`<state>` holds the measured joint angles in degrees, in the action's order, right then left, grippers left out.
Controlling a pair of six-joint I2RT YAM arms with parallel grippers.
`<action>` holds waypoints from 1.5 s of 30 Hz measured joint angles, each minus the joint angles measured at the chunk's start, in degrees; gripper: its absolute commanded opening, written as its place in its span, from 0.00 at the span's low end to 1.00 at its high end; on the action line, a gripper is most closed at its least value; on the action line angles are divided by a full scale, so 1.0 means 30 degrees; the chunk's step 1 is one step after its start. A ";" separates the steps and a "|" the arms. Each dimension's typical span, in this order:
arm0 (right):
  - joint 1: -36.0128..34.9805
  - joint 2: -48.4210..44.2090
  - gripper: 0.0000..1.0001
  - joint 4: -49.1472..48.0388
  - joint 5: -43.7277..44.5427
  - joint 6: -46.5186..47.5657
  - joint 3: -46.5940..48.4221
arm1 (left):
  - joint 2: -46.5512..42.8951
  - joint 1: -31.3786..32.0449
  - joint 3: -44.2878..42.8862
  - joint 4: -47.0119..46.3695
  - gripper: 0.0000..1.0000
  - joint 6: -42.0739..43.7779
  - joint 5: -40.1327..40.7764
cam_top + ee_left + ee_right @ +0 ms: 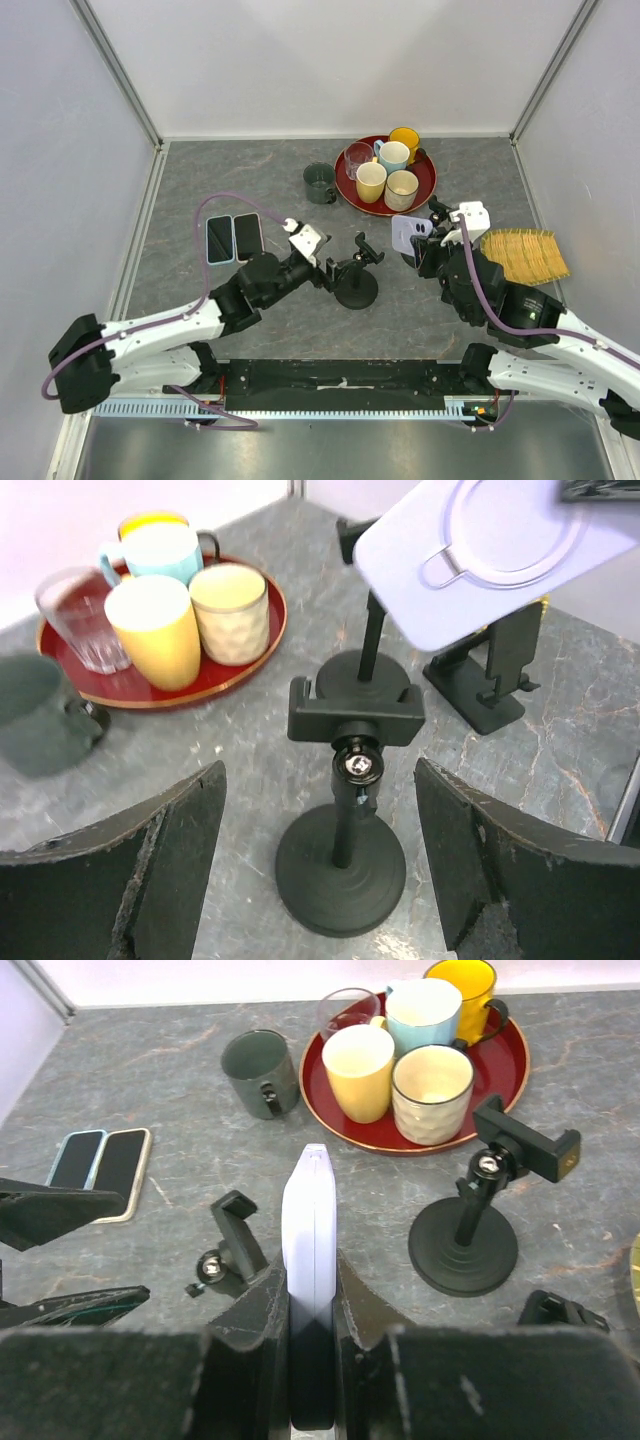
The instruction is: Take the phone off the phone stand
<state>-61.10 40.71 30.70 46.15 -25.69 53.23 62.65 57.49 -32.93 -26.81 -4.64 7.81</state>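
Note:
My right gripper (pixel 420 243) is shut on the edges of a phone in a pale lilac case (pixel 411 230) and holds it in the air, clear of the stands. In the right wrist view the phone (pixel 310 1230) stands edge-on between the fingers (pixel 262 1295). A black phone stand with a round base (pixel 463 1247) and an empty clamp is just right of it. My left gripper (pixel 338 270) is open, its jaws straddling another black stand (pixel 342 860) whose clamp (pixel 355 712) is empty. The lilac phone (pixel 480 555) hangs above and beyond that stand.
A red tray (pixel 425 183) with several mugs and a glass sits at the back, a dark green mug (pixel 320 183) to its left. Two phones (pixel 233 238) lie flat at the left. A yellow woven mat (pixel 525 255) lies at the right. A small folding stand (pixel 490 680) stands beyond.

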 measured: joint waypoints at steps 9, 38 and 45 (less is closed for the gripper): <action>-0.0007 0.0321 0.00 -0.1115 -0.2965 -0.0160 0.1195 | -0.2951 0.2506 0.0342 -0.0182 0.82 0.6674 -0.0015; -0.0007 0.3147 0.00 -0.4503 -0.7570 -0.4269 0.1923 | 0.5515 0.7541 -0.0794 -1.3843 0.58 2.6046 1.0885; 0.0073 0.3140 0.02 -0.4940 -0.7439 -0.5566 0.1617 | 0.6222 0.7563 -0.1042 -1.5140 0.25 2.7700 1.1919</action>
<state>-60.88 50.13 15.88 23.83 -42.39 58.08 81.32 80.18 -36.05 -72.23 78.46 43.57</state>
